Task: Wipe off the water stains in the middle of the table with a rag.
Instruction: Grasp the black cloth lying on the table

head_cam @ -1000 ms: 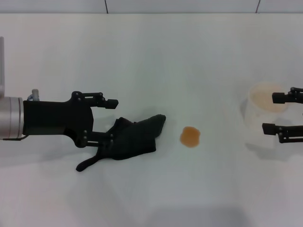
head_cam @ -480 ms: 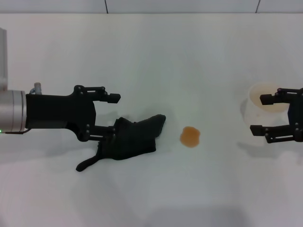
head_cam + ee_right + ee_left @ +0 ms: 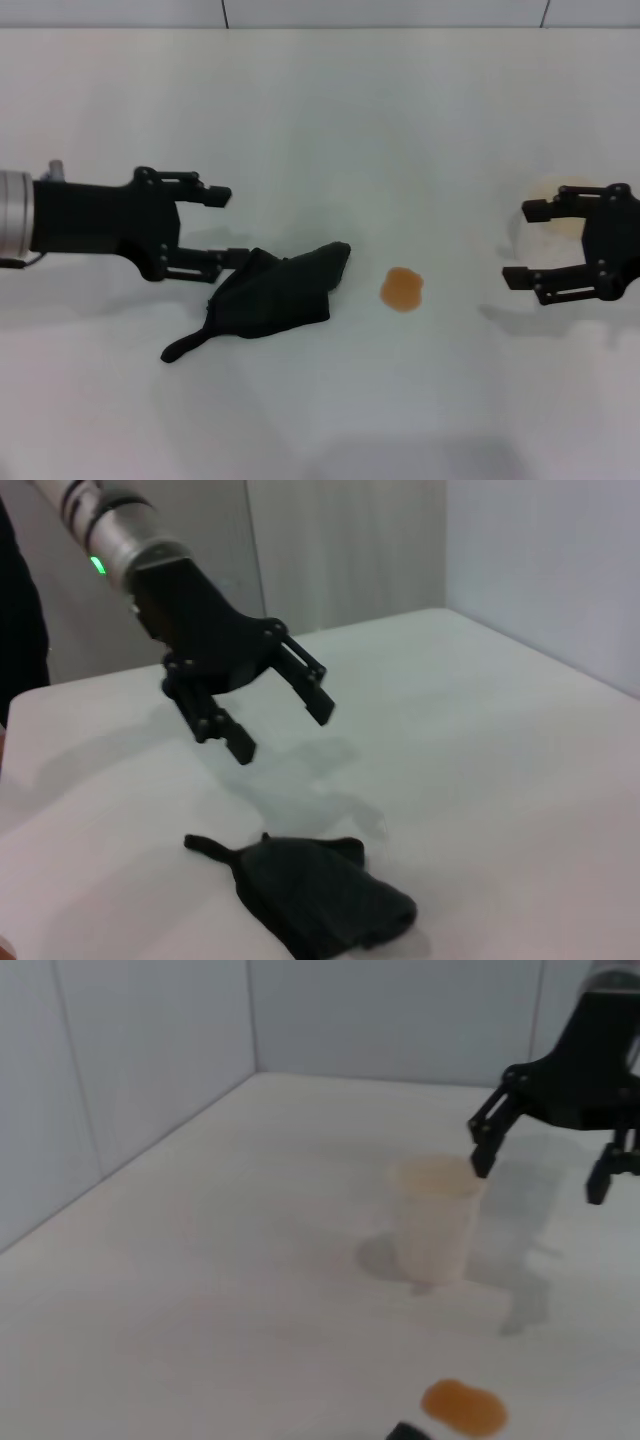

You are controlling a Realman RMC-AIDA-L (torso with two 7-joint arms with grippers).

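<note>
Left claw (image 3: 222,226) is hovering wide open, raised off the rag (image 3: 275,294), gripping nothing. Right claw (image 3: 528,244) is also spread wide at the cup (image 3: 545,215) near the desk's (image 3: 320,110) right edge. Risks: left could end up pinching only a loose fold and dragging the cloth; right could end up tipping the cup, adding spill. Rag is lying crumpled, soft, black, mid-desk. Stain (image 3: 402,289) is sitting just beside it, small glossy orange blot.

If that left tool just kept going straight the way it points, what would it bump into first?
Probably the table top: the open left tool hangs above the white table, pointing down near the black crumpled rag, well short of the distant pale cup.
</note>
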